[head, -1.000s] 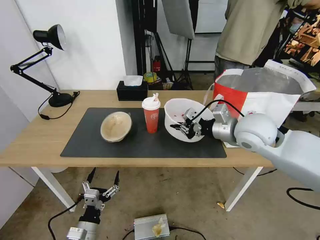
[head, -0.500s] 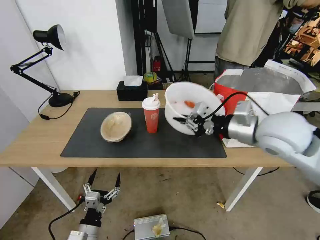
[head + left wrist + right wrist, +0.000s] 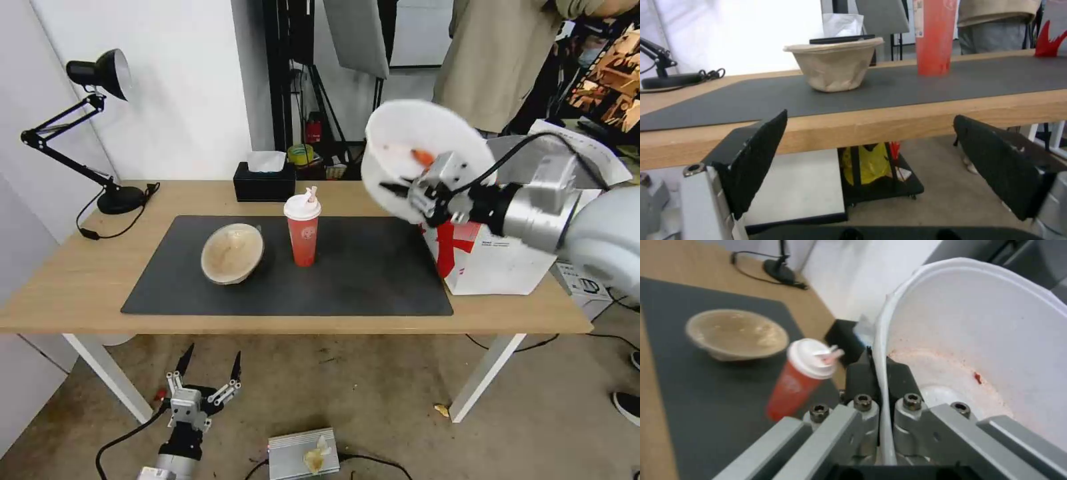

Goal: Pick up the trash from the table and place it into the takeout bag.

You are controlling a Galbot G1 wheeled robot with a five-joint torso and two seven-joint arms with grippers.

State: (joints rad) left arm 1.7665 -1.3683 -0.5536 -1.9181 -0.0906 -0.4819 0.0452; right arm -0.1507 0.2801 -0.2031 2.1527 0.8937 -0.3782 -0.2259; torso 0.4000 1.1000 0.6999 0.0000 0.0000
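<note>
My right gripper [image 3: 402, 191] is shut on the rim of the round white bowl [image 3: 413, 143], which hangs tilted in the air above the table's right part, next to the takeout bag [image 3: 493, 267]. In the right wrist view the fingers [image 3: 862, 376] pinch the bowl's wall [image 3: 978, 340], and red scraps stick inside. The red cup [image 3: 303, 230] with lid and straw stands upright mid-mat. Left of it the beige bowl [image 3: 232, 253] sits on the dark mat [image 3: 360, 273]. My left gripper [image 3: 207, 365] hangs open below the table's front edge [image 3: 889, 123], lower than the beige bowl [image 3: 835, 66].
A black tissue box [image 3: 263, 181] stands at the table's back edge behind the cup. A black desk lamp [image 3: 100, 70] occupies the back left corner. White table legs [image 3: 110, 377] flank my left gripper. A grey metal box [image 3: 303, 453] lies on the floor.
My right gripper has lifted the white bowl off the mat and carried it up and to the right, towards the bag. The left arm has barely moved.
</note>
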